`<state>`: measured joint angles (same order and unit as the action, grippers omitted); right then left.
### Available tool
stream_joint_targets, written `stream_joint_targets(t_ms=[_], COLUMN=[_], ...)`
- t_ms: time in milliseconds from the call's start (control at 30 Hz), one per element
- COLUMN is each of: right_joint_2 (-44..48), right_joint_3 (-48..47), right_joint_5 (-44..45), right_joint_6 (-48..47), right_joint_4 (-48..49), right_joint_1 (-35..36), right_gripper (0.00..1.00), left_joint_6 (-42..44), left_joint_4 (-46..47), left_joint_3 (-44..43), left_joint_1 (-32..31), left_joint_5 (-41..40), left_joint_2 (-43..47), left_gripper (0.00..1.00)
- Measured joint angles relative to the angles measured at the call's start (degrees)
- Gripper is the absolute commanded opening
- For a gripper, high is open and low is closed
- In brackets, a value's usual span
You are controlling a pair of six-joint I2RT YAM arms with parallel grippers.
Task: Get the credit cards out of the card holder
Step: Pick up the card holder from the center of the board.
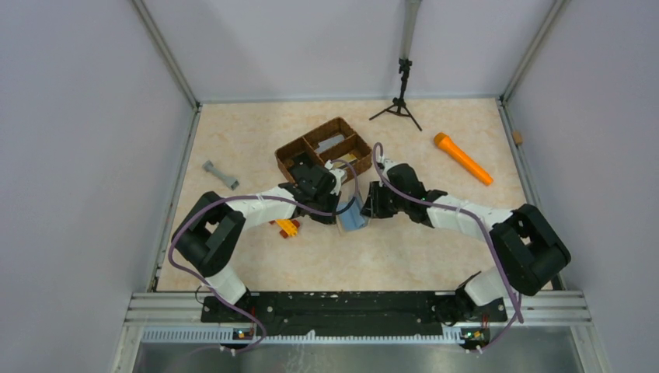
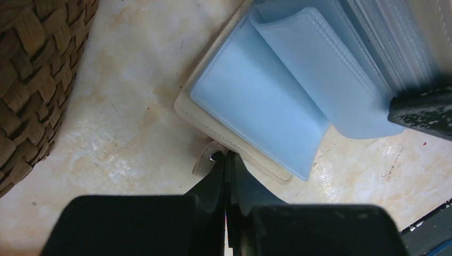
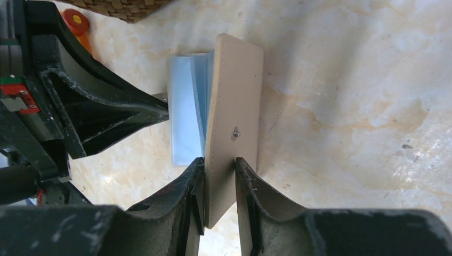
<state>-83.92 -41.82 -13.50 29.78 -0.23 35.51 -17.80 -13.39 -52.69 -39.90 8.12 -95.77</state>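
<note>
Cream-beige folding card holder [image 1: 353, 220]: right hand [image 3: 219, 165] at 2 o'clock clamps its cover; closed left hand [image 2: 225, 156] at 10 o'clock touches its tab.

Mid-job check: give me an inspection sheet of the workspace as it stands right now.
Surface: beige marbled tabletop.
Job's things: cream-beige card holder with pale blue sleeves, open, held between both grippers; no credit cards seen.
Clutter: brown wicker divided tray; grey dumbbell-shaped piece; orange cylinder; small orange-yellow item.
Grippers: left gripper shut on the holder's stud tab; right gripper shut on its cover.
Cables: purple cables loop along both arms.
Surroundings: grey walls; black tripod.
</note>
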Motion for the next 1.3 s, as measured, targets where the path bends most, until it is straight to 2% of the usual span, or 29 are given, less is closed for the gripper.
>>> stream_joint_targets(t_ms=[100,300,433,567,667,933,1133,1300], right_joint_2=[-1.0,-2.6,-2.7,-2.7,-2.6,-1.2,0.7,3.4], right_joint_3=[-0.3,-0.3,-0.3,-0.3,-0.3,0.4,5.1,9.1], right_joint_5=[0.9,3.6,4.7,4.6,4.7,4.2,2.2,1.6], right_joint_6=[-0.2,-0.9,-1.3,-1.3,-1.3,-0.7,2.9,6.0], right_joint_4=[-0.2,-2.2,-3.3,-3.2,-3.2,-2.7,1.4,4.3], right_joint_1=[1.0,1.2,1.2,1.2,1.2,1.2,1.2,1.2], right_gripper=[0.30,0.23,0.21,0.18,0.18,0.18,0.18,0.20], left_joint_6=[0.0,0.0,-0.1,-0.4,-1.2,-4.1,-7.1,-9.9], left_joint_4=[0.0,0.0,0.0,-0.7,-3.3,-8.1,-6.4,-3.1], left_joint_3=[0.0,0.0,0.1,1.2,1.8,1.8,0.3,-1.0], left_joint_1=[0.0,0.0,-0.1,-0.3,-0.3,-0.6,-2.3,-2.8], left_joint_5=[0.0,0.0,-0.5,-1.9,-3.6,-5.3,-1.3,0.9], left_joint_2=[0.0,0.0,0.2,2.4,5.9,14.4,12.5,8.9], left_gripper=[0.00,0.00,0.15,0.43,0.58,0.78,0.80,0.90])
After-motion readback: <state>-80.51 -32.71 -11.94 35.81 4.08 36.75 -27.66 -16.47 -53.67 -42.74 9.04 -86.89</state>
